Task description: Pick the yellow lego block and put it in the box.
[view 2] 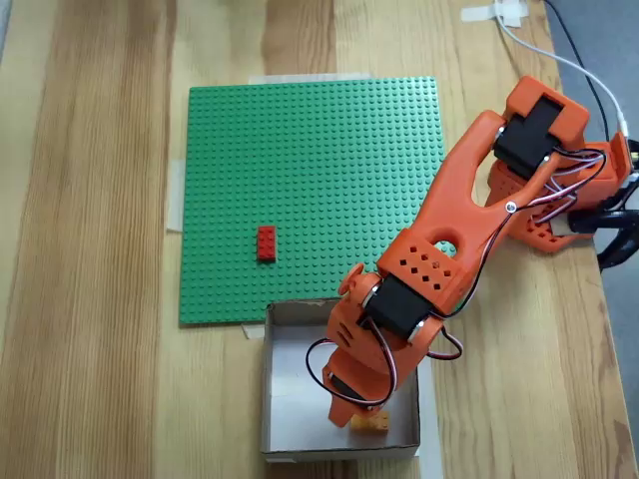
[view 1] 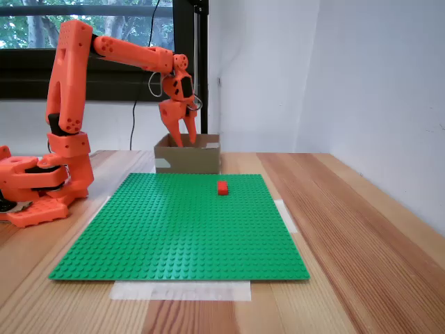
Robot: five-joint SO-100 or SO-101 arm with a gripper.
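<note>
Yellow lego block (view 2: 373, 423) inside box (view 2: 290, 369)

We see the orange arm (view 1: 69, 90) reaching forward from its base, upper link raised, forearm stretched out level, wrist bent down. Gripper (view 1: 182, 139) points straight down, fingers (view 1: 190, 129) spread slightly apart, nothing clamped between them.

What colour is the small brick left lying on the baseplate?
Red. The brick lies on the green baseplate, clearest in the fixed view from above.
</note>
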